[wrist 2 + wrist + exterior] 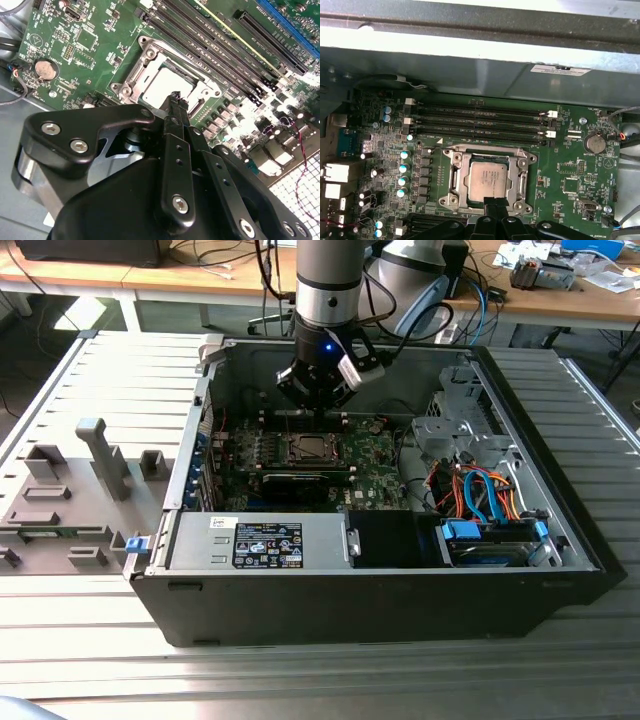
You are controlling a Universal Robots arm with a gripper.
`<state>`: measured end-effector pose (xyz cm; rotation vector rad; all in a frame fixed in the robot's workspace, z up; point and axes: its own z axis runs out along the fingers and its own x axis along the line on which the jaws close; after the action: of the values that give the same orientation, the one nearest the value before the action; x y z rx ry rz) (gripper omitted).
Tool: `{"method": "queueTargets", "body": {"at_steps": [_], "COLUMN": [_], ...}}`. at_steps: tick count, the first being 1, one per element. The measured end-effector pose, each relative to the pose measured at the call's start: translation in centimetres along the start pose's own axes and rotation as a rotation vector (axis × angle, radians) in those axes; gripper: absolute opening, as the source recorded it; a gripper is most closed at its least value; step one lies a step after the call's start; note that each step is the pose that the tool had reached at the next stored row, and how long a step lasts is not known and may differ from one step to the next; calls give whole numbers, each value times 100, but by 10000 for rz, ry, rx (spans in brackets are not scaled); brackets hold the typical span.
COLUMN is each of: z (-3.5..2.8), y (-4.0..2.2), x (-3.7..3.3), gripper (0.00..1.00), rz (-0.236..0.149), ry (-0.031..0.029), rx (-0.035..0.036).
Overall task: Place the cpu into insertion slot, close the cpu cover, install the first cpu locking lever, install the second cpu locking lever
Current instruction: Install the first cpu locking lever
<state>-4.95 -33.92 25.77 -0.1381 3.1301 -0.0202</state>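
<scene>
The open case (380, 570) lies on a slatted metal table (300, 680), with wooden desks (150, 275) behind it. Inside, the cpu (488, 180) sits in the slot (451, 176) on the green board (570, 180), the cover (522, 162) lying flat around it. The gripper (177, 96) hangs just above the cpu, fingers pressed together on nothing. Memory slots (480, 122) run beside the cover; the case walls stand well apart.
</scene>
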Motion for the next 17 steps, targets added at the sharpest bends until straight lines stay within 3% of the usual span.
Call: {"method": "queueTargets", "body": {"at_steps": [4, 17], "z": [0, -25], "y": [0, 0], "x": [0, 0], "gripper": [11, 11], "rz": [76, 76], "ry": [-6, -6], "rx": [-79, -82]}}
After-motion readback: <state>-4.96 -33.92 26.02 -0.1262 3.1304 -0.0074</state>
